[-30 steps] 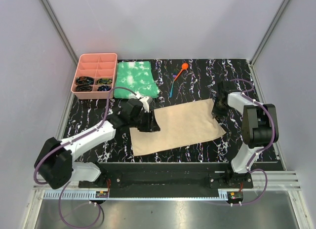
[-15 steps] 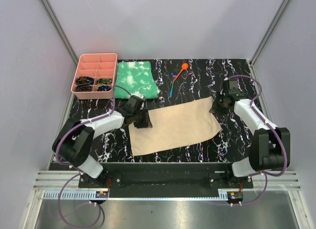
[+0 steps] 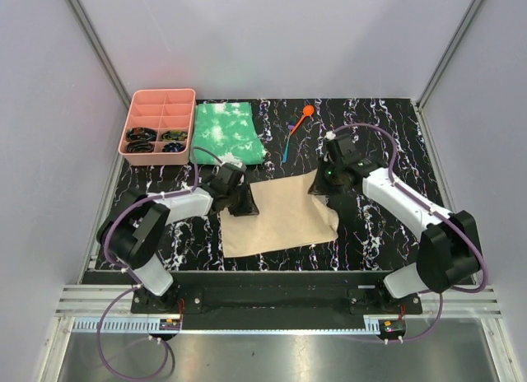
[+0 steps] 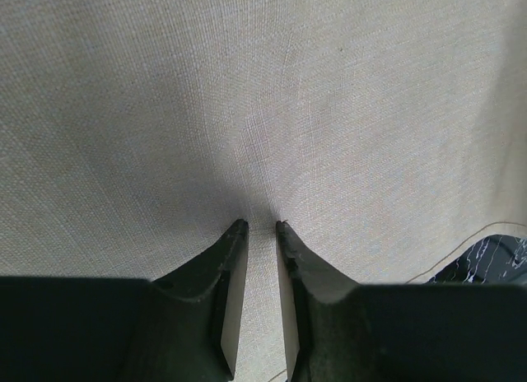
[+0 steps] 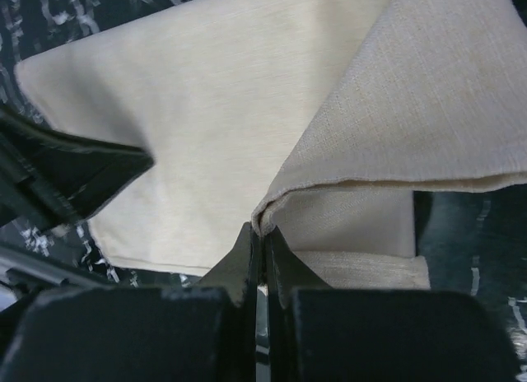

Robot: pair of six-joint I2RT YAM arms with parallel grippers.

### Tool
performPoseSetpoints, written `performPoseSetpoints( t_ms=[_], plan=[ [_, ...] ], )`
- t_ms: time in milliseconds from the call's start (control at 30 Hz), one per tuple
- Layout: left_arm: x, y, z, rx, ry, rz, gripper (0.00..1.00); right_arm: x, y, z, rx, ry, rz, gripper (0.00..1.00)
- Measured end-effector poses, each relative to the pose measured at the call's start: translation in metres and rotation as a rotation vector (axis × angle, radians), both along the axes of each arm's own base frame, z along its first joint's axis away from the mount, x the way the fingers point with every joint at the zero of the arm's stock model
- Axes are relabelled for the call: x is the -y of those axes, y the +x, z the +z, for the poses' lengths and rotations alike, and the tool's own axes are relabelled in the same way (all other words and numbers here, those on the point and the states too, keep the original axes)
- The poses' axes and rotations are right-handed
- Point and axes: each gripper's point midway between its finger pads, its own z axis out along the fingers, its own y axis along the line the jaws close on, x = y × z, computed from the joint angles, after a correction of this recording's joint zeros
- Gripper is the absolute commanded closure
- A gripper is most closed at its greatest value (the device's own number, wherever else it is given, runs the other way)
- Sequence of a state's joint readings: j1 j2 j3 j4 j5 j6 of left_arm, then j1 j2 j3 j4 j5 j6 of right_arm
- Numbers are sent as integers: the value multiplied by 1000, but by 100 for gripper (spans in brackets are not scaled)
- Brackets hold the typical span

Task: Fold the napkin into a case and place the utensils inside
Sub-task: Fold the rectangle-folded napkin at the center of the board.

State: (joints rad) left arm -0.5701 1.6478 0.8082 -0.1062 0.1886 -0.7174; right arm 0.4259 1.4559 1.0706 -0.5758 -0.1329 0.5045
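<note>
Napkin (image 3: 280, 221) cloth is clamped at its right edge between the closed fingers of the right gripper (image 5: 262, 234) and is held folded leftward over itself. The left gripper (image 4: 262, 227), fingers slightly apart, is pressed on its far left part. The napkin is spread mid-table (image 3: 379, 234); the utensils (image 3: 307, 111) are laid farther back.

Napkin (image 4: 263, 110): cut off by the frame above and on both sides of the left gripper (image 4: 261, 225) jaws. Whether a pucker of cloth sits in their narrow gap cannot be told. Layer under the lifted flap ahead of the right gripper (image 5: 260, 230) jaws: partly hidden. Left gripper, left of those jaws: cropped by the frame edge. Tray (image 3: 165, 91) contents: dark, too small to identify.
</note>
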Motion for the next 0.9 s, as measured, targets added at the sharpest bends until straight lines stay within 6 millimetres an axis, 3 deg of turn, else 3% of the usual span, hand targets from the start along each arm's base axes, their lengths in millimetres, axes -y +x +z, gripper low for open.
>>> performPoseSetpoints(
  t_ms=[133, 267, 467, 533, 667, 900],
  plan=[
    [2, -4, 1, 4, -5, -7, 74, -41, -7, 13, 14, 47, 57, 100],
    [-5, -14, 10, 3, 4, -8, 73, -78, -10, 10, -2, 58, 107, 100],
    [-33, -24, 41, 93, -2, 39, 76, -106, -16, -4, -41, 43, 144, 100],
    [-43, -27, 34, 84, 10, 61, 80, -114, -19, -5, -46, 42, 156, 100],
    [-61, -43, -2, -11, 73, 81, 82, -134, -21, -1, -38, 48, 172, 100],
    [-55, -39, -4, 13, 37, 81, 83, -176, -28, -7, -66, 90, 171, 100]
  ],
)
